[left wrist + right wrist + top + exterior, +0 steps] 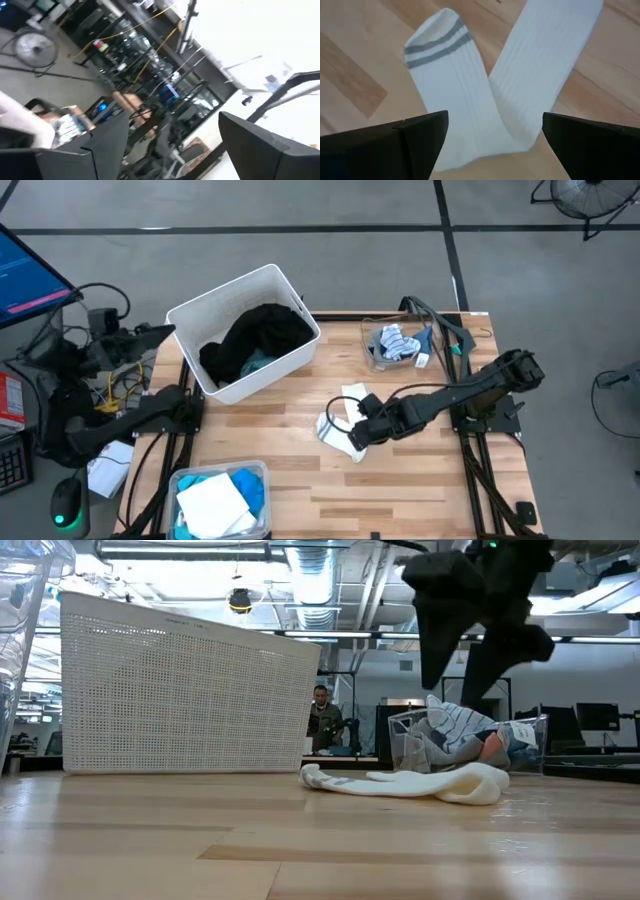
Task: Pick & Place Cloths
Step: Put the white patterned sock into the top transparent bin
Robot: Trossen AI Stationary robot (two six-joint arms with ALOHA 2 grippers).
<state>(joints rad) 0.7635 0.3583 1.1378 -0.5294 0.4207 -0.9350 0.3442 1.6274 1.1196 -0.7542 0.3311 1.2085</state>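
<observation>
where the right gripper (pixel 352 432) hangs over the middle of the wooden table (pixel 420 490), a white ribbed sock (pixel 485 100) lies flat under it, folded into a v, with two grey bands near its cuff. the fingers (pixel 410 145) stand wide apart on either side of the sock and hold nothing. from table height the same sock (pixel 410 783) shows as a low, limp ridge on the planks, and the gripper (pixel 470 670) hangs clear above it, not touching.

behind it a white plastic bin (pixel 190 315) with perforated walls holds a heap of black cloth (pixel 255 340) with a bit of teal showing; only the top view sees inside. a clear tub (pixel 375 360) at the far right side holds striped and grey cloths (pixel 400 343), soft and crumpled. a second clear tub (pixel 180 480) at the near edge holds turquoise and white cloth (pixel 225 500).

the left gripper (pixel 170 145) is off the table's left side, pointing roughly level into the room, its fingers spread and empty. a person (pixel 325 720) stands far off in the room, seen only from the low view.
</observation>
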